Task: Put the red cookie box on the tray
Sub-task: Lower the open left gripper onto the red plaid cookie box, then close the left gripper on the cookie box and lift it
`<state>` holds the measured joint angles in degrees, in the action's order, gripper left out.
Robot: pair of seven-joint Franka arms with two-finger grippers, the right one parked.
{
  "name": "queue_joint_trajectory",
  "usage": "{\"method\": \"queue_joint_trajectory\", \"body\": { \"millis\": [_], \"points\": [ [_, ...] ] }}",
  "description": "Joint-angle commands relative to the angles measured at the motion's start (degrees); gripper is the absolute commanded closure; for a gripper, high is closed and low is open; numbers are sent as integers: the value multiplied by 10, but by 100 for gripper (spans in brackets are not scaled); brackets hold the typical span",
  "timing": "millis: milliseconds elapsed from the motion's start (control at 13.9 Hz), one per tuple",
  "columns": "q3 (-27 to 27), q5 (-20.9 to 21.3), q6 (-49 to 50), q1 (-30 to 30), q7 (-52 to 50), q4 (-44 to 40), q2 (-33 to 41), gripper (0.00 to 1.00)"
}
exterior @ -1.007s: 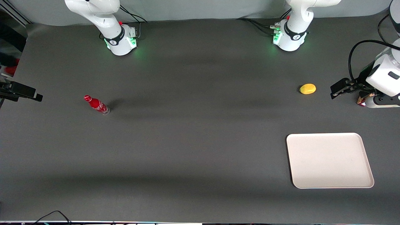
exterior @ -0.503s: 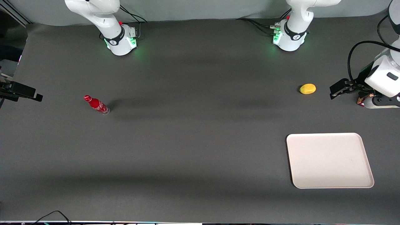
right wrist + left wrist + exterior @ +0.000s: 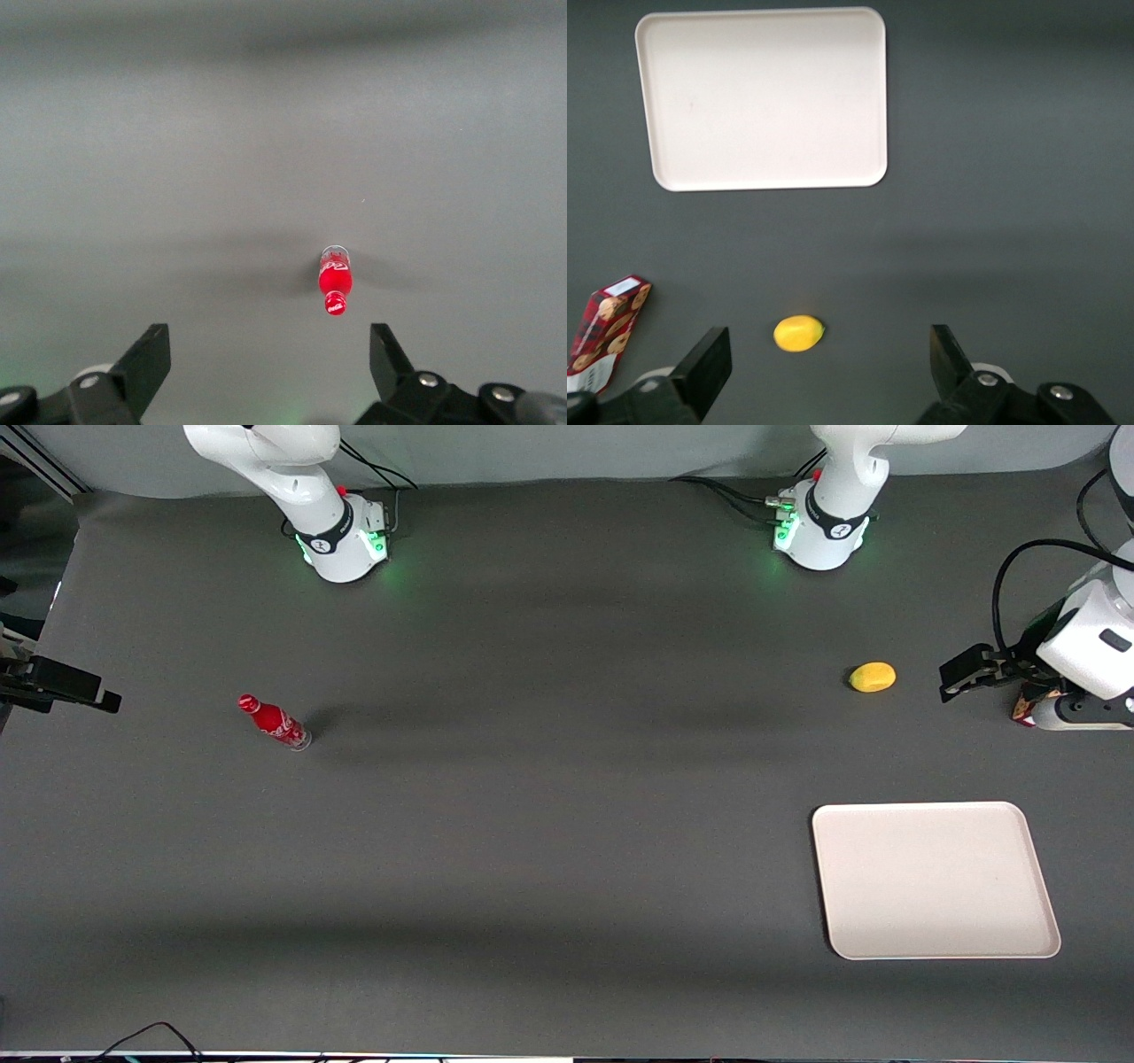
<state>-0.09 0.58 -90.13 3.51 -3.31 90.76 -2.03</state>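
While gripper (image 3: 824, 367) gapes, red cookie box (image 3: 607, 329) beside

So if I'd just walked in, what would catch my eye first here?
Probably the big cream tray, lying bare on the dark table toward the working arm's end. Then the bright lemon farther from the front camera, with the open claw hovering above it. The red cookie box lies beside the lemon, and a red bottle stands toward the parked arm's end.

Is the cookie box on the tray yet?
No, the tray holds nothing; the cookie box lies on the table beside the open end effector.
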Motion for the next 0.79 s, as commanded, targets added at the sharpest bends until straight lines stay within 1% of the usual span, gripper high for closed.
{"method": "queue_joint_trajectory", "body": {
  "millis": [0, 144, 359, 503, 575, 719],
  "points": [
    [22, 18, 33, -31, 99, -11, 5, 0],
    [55, 18, 33, -75, 214, 1, 7, 0],
    [63, 21, -8, -177, 346, 41, 4, 0],
    [63, 31, -74, -248, 442, 97, -2, 0],
    [63, 31, -123, -282, 474, 134, -7, 0],
    [63, 31, -223, -318, 550, 207, -16, 0]
  ]
}}
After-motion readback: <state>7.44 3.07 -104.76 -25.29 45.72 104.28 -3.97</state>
